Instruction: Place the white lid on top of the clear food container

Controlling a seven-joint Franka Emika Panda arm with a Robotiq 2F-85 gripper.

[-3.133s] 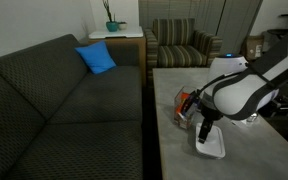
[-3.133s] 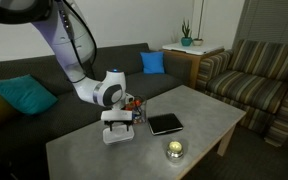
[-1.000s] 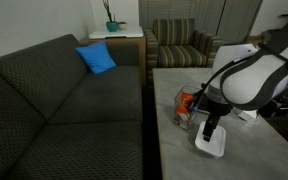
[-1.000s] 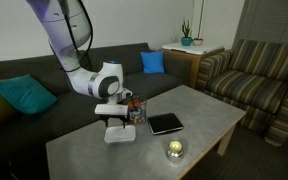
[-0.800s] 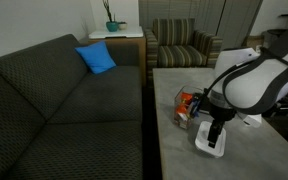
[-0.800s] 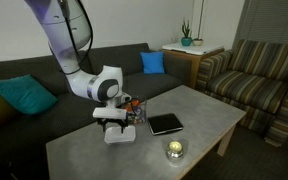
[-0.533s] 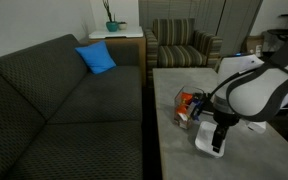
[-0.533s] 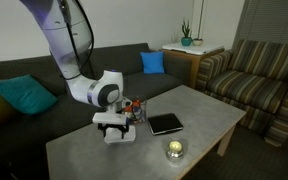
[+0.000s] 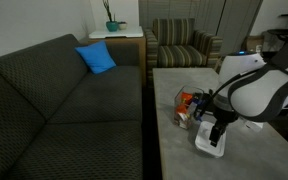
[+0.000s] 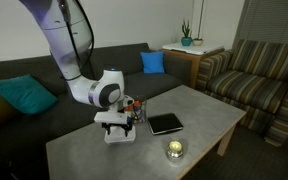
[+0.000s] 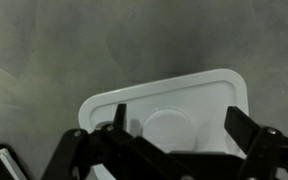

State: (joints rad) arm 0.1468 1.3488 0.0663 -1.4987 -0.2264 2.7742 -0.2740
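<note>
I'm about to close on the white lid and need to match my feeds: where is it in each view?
In an exterior view: white lid lies lower right on the table, under the gripper.
In an exterior view: lid lies left of centre, under the gripper.
Wrist view: lid fills the centre.
Shared landmark: clear food container beside the lid in both exterior views; absent from the wrist view.

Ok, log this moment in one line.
pincer: open, low over white lid | white lid: flat on table | clear food container: uncovered
</note>
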